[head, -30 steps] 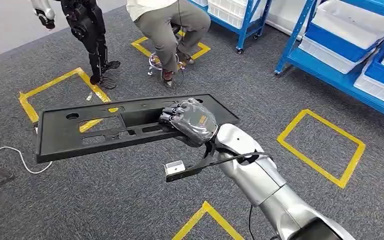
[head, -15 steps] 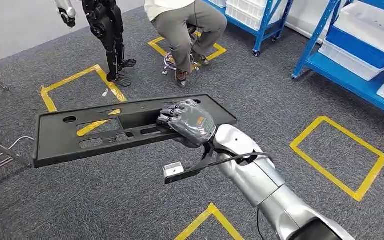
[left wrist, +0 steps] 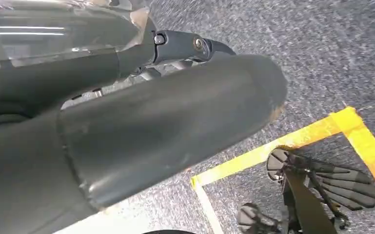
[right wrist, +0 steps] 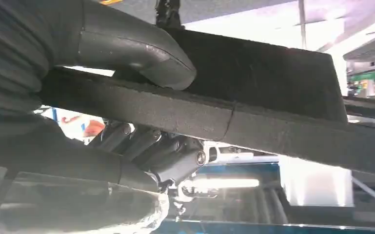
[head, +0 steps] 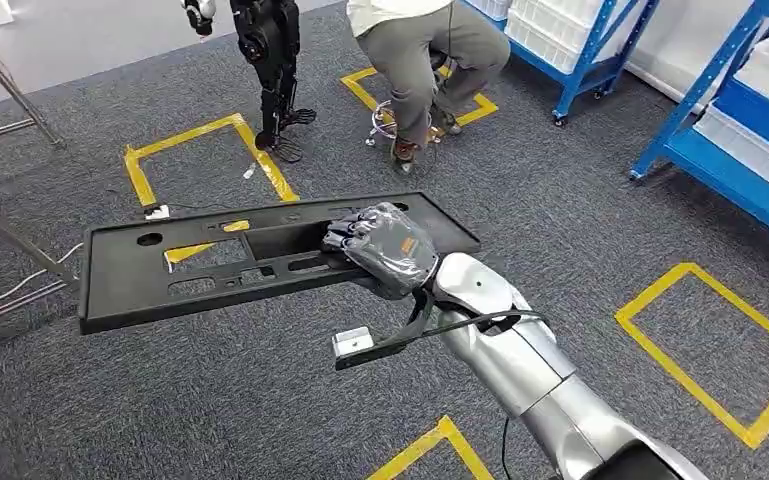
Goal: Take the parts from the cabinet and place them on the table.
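**A:** What has changed in the last second?

**B:** The whole scene has slid toward 3 o'clock in the head view, so the camera turned; the things did not move. The blue shelving (head: 720, 150) has drifted out to the edge at 2 to 3 o'clock. The seated person (head: 415, 60) and the dark second robot (head: 270, 70) have shifted from 11–12 o'clock to about 12 o'clock.

**A:** And the part?

**B:** The long black panel (head: 210, 265) sits in the same spot relative to the arm, near picture centre, running from 9 o'clock toward the middle, roughly level above the carpet (head: 610, 220). The right hand (head: 385, 245) holds it at its 3 o'clock end, as before. In the right wrist view the thumb (right wrist: 141, 53) lies on one face of the panel's edge and the darker fingers (right wrist: 141, 141) curl under the other.

**A:** The left hand?

**B:** Its wrist view shows a thick grey thumb (left wrist: 175, 126) above carpet and yellow floor tape (left wrist: 283, 146). Whether the fingers are spread or curled, I cannot tell.

**A:** Meaning for the task?

**B:** I judge the part is out of the cabinet and the robot is turning in transit. No desk top is in sight yet, so placing remains.
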